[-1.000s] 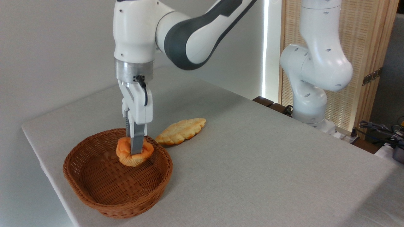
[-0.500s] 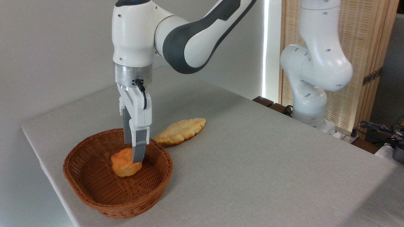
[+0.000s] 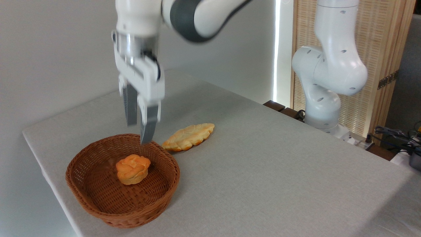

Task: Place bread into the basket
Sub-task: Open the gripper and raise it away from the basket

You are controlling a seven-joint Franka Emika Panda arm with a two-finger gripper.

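Tabletop basket (image 3: 98,197), lumpy orange bread (image 3: 133,169)

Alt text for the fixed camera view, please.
A small round deep-orange bun sits inside an oval reddish-brown wicker basket on a grey table. The robot's open gripper hangs above it, empty. A pale-golden leaf-shaped pastry lies beside the basket.

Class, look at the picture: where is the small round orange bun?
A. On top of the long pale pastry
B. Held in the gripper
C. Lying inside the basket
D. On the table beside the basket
C: the bun sits on the floor of the basket, with the open, empty gripper above it.
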